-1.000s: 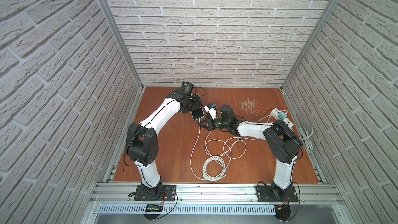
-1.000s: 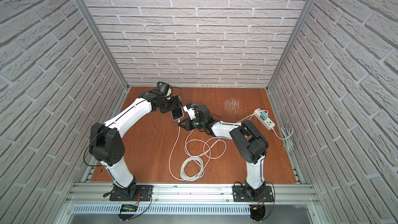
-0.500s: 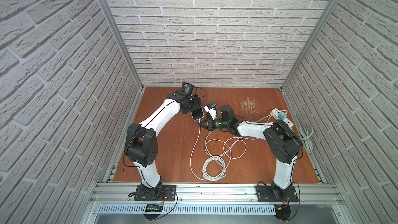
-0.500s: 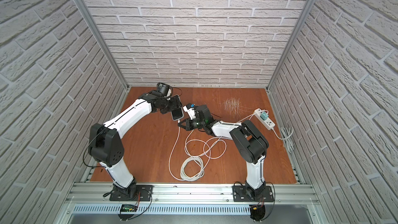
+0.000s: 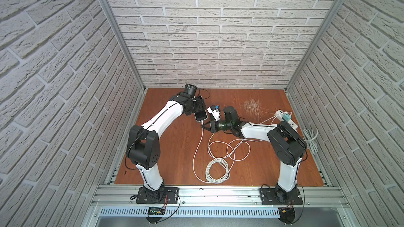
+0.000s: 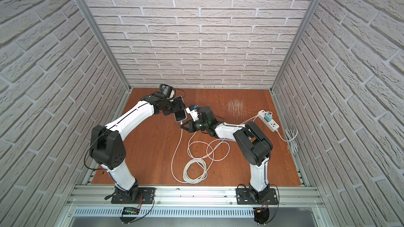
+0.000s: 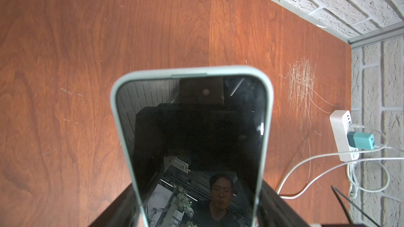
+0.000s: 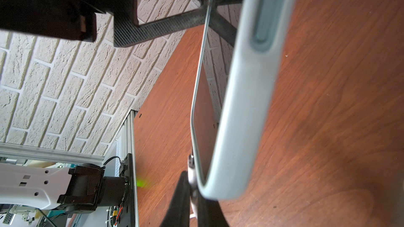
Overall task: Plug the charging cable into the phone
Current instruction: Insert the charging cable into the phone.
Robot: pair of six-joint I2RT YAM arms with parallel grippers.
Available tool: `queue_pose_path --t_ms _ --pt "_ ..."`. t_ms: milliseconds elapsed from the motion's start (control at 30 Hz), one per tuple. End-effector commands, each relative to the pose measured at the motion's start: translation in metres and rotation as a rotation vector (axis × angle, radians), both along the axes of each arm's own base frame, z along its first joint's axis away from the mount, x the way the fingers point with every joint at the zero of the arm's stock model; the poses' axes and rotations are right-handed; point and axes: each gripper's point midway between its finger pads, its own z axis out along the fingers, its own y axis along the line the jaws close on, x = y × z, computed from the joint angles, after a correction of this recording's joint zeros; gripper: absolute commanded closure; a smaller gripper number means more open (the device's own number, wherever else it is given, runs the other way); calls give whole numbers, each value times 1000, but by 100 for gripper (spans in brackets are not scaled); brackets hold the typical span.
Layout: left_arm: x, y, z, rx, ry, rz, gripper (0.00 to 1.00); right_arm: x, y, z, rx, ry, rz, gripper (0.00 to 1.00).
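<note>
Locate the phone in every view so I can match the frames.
Top view: phone mid-table, toward the back wall, between the two arms.
Top view: phone at the same place on the table, framing nearly equal.
Left wrist: phone fills the foreground, dark screen facing the camera.
Right wrist: phone close up and edge-on, pale case rim showing.
Shared landmark: white power strip by the right arm's side wall; not in the right wrist view.

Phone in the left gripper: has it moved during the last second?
No. In a top view the phone is no nearer to the scratched patch and no farther from it than before.
</note>
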Motion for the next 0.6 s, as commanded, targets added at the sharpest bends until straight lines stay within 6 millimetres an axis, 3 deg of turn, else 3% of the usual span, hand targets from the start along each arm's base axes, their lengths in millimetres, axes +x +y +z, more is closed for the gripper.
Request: queue_pose_path --t_ms 0,567 --pt "2 -10 33 -44 -113 -45 72 3 2 18 35 -28 5 97" --pt "1 -7 35 -24 -107 -16 73 -1 1 19 31 -26 35 97"
